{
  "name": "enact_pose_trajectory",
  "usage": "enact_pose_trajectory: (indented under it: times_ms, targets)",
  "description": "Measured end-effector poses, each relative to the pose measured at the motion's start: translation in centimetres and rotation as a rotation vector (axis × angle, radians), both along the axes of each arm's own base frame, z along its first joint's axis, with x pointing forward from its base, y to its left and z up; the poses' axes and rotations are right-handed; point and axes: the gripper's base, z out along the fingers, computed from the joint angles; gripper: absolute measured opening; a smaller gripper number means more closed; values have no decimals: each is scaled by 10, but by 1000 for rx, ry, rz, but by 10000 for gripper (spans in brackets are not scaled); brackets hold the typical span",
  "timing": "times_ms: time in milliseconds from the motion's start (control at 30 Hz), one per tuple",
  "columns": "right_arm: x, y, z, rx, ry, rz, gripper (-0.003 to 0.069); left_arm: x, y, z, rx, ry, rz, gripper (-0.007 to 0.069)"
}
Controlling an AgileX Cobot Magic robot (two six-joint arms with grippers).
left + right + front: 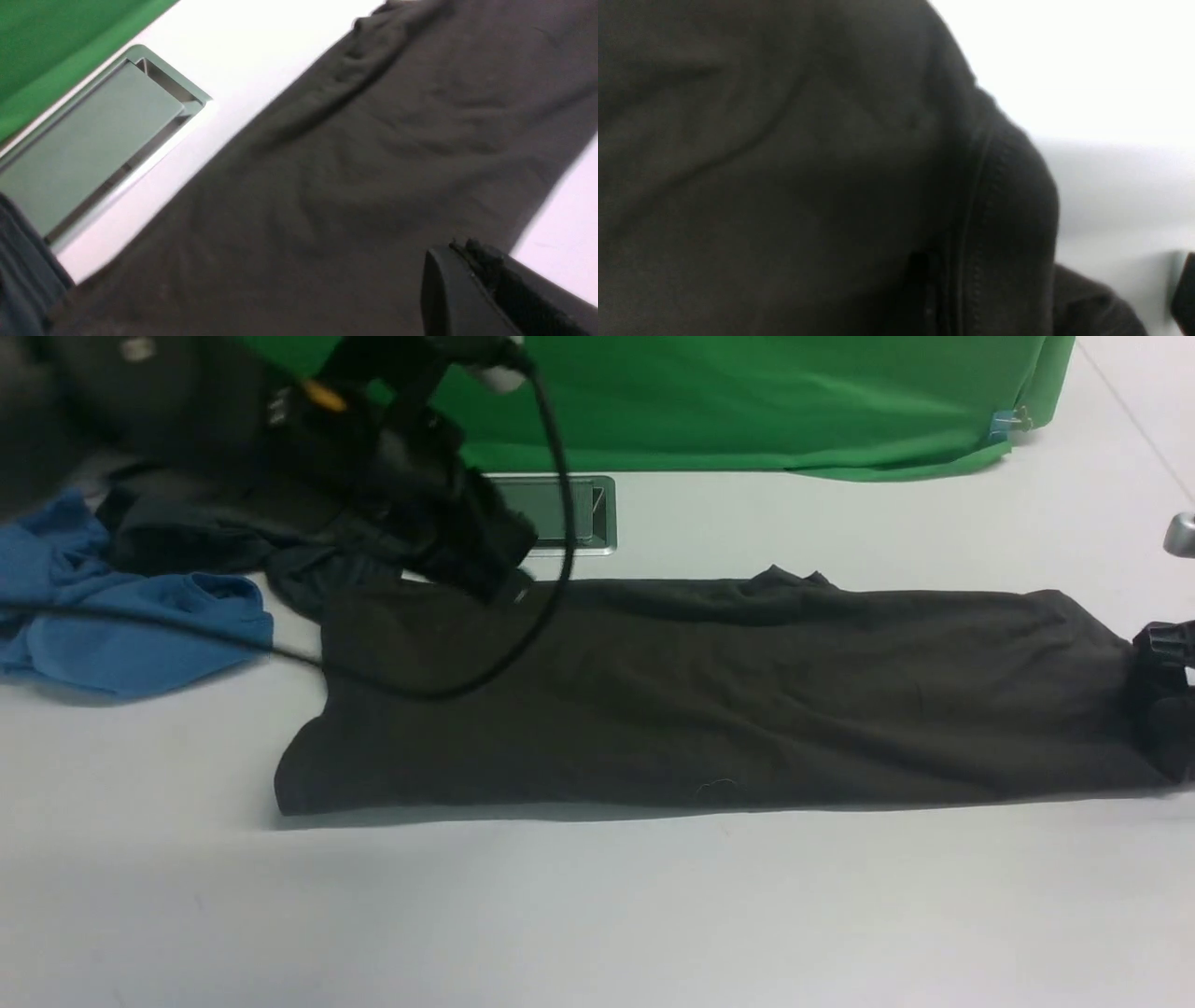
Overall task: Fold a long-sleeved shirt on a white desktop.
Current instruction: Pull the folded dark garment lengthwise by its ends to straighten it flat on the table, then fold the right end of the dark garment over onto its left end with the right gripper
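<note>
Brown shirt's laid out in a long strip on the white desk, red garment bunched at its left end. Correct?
Not quite: the garment bunched beside the long-sleeved shirt's left end is blue, not red, as the front view shows. The shirt does lie in a long strip on the white desktop.

- You get even, soft light on the bench (597, 915); thin shadow under the shirt (709, 709).
- Your left arm (401, 457) is blurred.
- The right wrist view looks out of focus, perhaps too close.

Left pincer (499, 581) closed and raised; right pincer (1165, 686) spread wide.
</note>
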Motion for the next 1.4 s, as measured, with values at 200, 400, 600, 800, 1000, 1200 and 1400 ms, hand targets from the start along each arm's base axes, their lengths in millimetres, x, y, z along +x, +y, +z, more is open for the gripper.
enact_pose_trajectory:
  times_ms: [200, 400, 600, 800, 1000, 1200, 1400]
  targets:
    - [-1, 1, -2, 23, -5, -16, 538, -49, 17, 18, -54, -53, 30, 18]
    - [1, 20, -3, 56, -16, 40, 123, -86, 31, 12, -50, -27, 53, 18]
    - [-18, 16, 14, -3, 71, 16, 111, -122, 44, 0, -66, -25, 74, 18]
    - [-55, -22, 93, -109, -68, -138, 111, -137, 51, 0, -74, -99, 87, 18]
    - [-69, -7, 135, -93, -191, -127, 111, -135, 52, 2, -68, -137, 97, 18]
    - [-74, 44, 178, 46, -376, 13, 111, -134, 52, 3, -64, -146, 99, 18]
    - [-69, 107, 205, 249, -522, 213, 111, -134, 52, 3, -66, -151, 101, 18]
